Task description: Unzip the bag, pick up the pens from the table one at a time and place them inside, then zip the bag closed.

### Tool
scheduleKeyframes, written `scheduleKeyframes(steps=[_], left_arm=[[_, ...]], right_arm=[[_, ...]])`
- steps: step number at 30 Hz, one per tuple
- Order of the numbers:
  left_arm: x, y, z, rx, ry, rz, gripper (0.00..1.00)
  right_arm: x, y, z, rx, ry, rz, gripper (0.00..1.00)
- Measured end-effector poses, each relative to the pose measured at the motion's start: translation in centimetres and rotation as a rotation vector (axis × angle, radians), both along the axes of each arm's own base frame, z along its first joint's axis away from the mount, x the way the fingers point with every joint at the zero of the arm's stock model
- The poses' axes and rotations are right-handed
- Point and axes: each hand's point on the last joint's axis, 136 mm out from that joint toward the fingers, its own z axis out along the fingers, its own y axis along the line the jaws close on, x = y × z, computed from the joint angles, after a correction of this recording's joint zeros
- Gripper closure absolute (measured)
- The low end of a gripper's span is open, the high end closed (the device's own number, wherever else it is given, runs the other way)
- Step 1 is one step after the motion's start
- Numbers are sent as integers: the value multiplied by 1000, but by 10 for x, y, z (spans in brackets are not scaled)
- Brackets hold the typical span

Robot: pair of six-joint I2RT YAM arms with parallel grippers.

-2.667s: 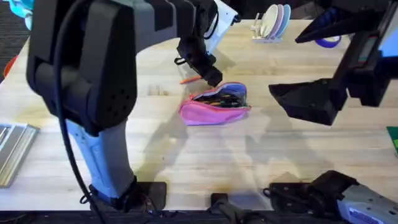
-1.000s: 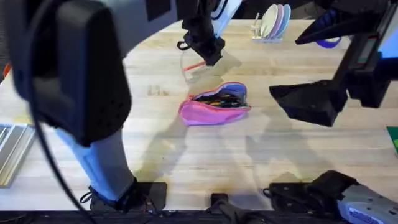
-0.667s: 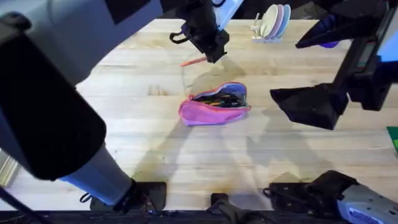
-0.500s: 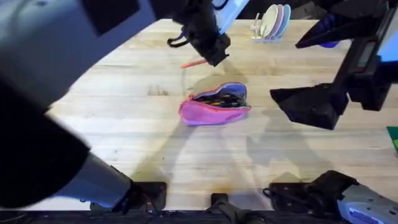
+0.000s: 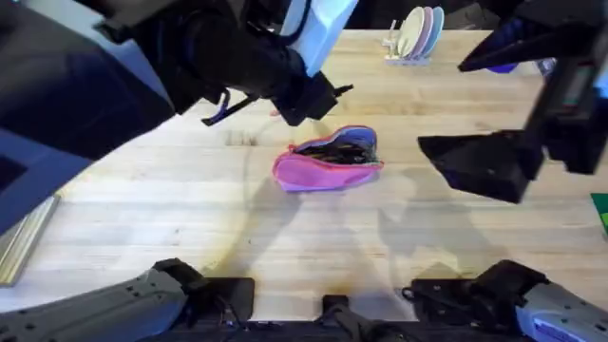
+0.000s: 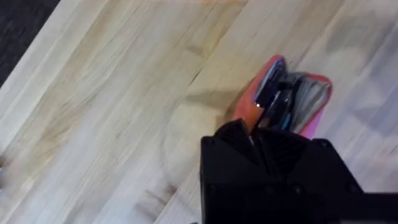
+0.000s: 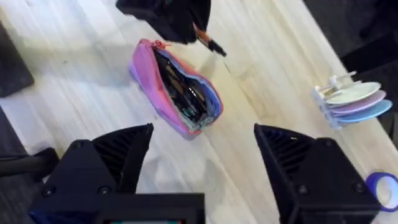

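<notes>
The pink bag (image 5: pixel 328 163) lies unzipped mid-table, with dark pens showing in its mouth (image 7: pixel 180 90). My left gripper (image 5: pixel 312 98) hovers just behind the bag's far edge, shut on the orange pen (image 7: pixel 206 39), whose black end sticks out to the right. In the left wrist view the open bag (image 6: pixel 292 93) sits right beyond my black fingers (image 6: pixel 267 162). To the bag's right, my right gripper (image 5: pixel 475 161) stands open and holds nothing, its fingers spread wide in the right wrist view (image 7: pixel 202 152).
A rack of plates (image 5: pixel 415 33) stands at the table's back edge, with a blue tape roll (image 5: pixel 502 64) further right. A metal object (image 5: pixel 24 237) lies at the left edge. Bare tabletop (image 5: pixel 313 237) stretches in front of the bag.
My left gripper lifted the orange pen off the table behind the bag and carried it back toward the bag's far edge. The left arm rose close under the camera. The right arm stayed put.
</notes>
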Motion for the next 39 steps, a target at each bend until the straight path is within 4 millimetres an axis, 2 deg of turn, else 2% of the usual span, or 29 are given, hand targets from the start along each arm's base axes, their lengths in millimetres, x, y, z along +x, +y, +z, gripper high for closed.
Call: scheduleKeyframes(steps=[8,11,15,16,21,28,33,34,39], left_arm=[[-16,-40,5,-97,29,-35,956],[-23,-53,0,-113,64,-44,956],[-31,-70,-19,-97,128,-54,956],[-32,-83,-38,-75,166,-68,956],[-31,-97,-70,-35,221,-79,956],[-26,-99,-109,38,280,-61,956],[-23,-91,-123,95,285,-33,956],[-28,-82,-128,145,300,-37,956],[-40,-63,-137,239,336,-46,956]], right_arm=[[-18,-10,17,40,-73,0,3],[-21,-12,20,46,-83,0,3],[-22,-12,20,45,-82,0,3],[-22,-12,19,44,-81,0,3],[-24,-13,16,36,-65,0,3],[-24,-13,16,35,-64,0,5],[-24,-13,16,35,-64,0,4],[-24,-13,16,35,-64,0,4],[-24,-13,16,35,-64,0,4]])
